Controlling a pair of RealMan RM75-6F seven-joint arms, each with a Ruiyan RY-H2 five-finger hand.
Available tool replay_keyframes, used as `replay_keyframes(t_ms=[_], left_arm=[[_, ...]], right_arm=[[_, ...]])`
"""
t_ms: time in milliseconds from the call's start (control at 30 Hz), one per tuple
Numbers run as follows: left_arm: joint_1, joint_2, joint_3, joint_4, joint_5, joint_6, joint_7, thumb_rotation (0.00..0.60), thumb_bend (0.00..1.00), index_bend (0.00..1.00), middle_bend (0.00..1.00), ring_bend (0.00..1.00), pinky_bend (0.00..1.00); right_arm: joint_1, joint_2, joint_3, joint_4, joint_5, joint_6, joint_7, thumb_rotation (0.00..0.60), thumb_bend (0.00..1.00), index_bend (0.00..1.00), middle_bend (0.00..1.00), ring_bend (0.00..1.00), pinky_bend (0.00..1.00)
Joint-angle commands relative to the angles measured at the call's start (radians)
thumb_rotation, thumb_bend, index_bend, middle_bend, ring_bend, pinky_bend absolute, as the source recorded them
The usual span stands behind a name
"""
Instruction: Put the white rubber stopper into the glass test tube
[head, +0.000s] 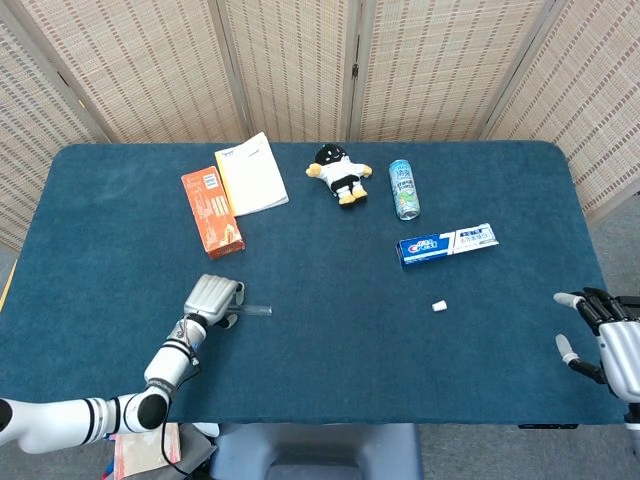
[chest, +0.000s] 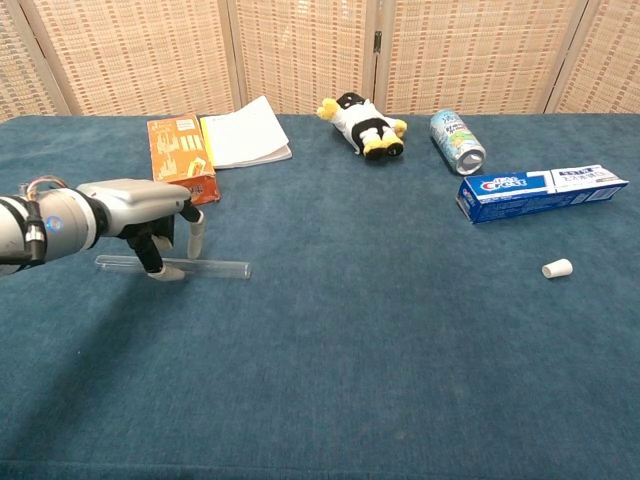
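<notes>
The glass test tube (chest: 205, 267) lies flat on the blue table, its free end showing in the head view as the test tube (head: 256, 311). My left hand (chest: 140, 200) hovers low over the tube's left half, fingers pointing down on either side of it, thumb tip near the glass; the tube still rests on the cloth. From above, the left hand (head: 212, 297) covers most of the tube. The white rubber stopper (head: 438, 306) lies alone right of centre, also seen as the stopper (chest: 557, 268). My right hand (head: 603, 335) is at the table's right edge, fingers spread, holding nothing.
An orange box (head: 210, 211) and a white booklet (head: 251, 174) lie at the back left. A plush toy (head: 338, 174), a can (head: 403, 188) and a toothpaste box (head: 446, 244) lie at the back right, behind the stopper.
</notes>
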Motion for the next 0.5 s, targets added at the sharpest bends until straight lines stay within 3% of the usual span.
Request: replay_keyframes(t_ms=[33, 500], left_arm=[[-0.003, -0.002, 0.003, 0.003, -0.004, -0.001, -0.002, 0.600, 0.28, 0.47, 1.00, 1.00, 1.00], [-0.019, -0.006, 0.016, 0.015, -0.023, 0.000, -0.012, 0.600, 0.30, 0.49, 1.00, 1.00, 1.00]], right_arm=[[0.000, 0.000, 0.000, 0.001, 0.001, -0.001, 0.002, 0.600, 0.35, 0.26, 0.28, 0.17, 0.31], [0.002, 0.000, 0.001, 0.001, 0.007, -0.006, 0.002, 0.600, 0.35, 0.26, 0.28, 0.17, 0.31]])
